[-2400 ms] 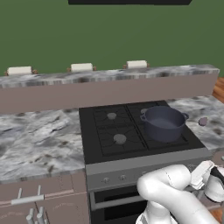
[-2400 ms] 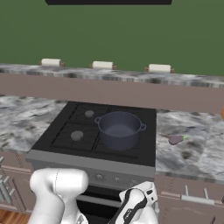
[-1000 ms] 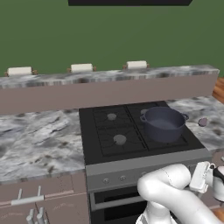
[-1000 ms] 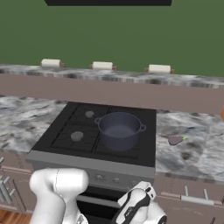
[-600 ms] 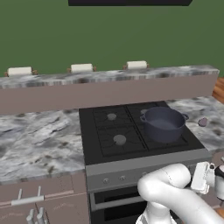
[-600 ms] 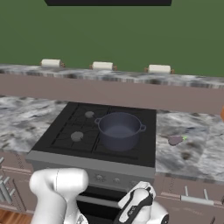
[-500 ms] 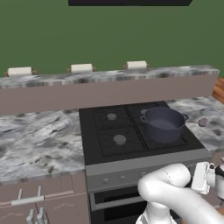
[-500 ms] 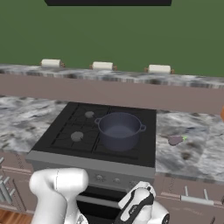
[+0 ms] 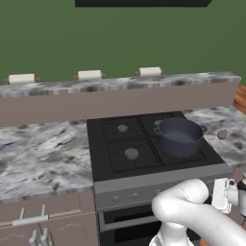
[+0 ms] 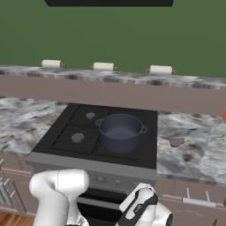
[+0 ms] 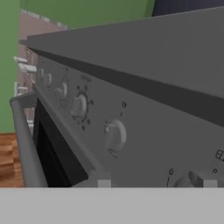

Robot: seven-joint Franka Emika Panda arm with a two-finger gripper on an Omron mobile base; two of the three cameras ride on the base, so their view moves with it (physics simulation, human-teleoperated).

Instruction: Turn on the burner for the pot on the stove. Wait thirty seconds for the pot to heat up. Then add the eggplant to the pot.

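The dark blue-grey pot (image 9: 180, 137) (image 10: 120, 131) stands on the front right burner of the black stove (image 9: 126, 154) (image 10: 73, 128). The small purple eggplant (image 9: 222, 134) (image 10: 177, 141) lies on the marble counter right of the stove. My arm's wrist (image 9: 222, 194) (image 10: 140, 206) hangs low, in front of the stove's grey front panel. In the hand view my gripper (image 11: 156, 183) is open, its tips wide apart. It faces the panel's row of knobs (image 11: 114, 135), and one knob (image 11: 194, 178) sits close to the right tip. Nothing is held.
The oven door handle (image 11: 24, 140) runs below the knobs. Marble counter (image 9: 43, 153) flanks the stove on both sides, with drawers beneath. A raised ledge (image 9: 120, 84) behind carries three small white rolls. A green wall stands at the back.
The hand has drifted slightly lower in front of the stove's panel. Pot and eggplant lie where they were.
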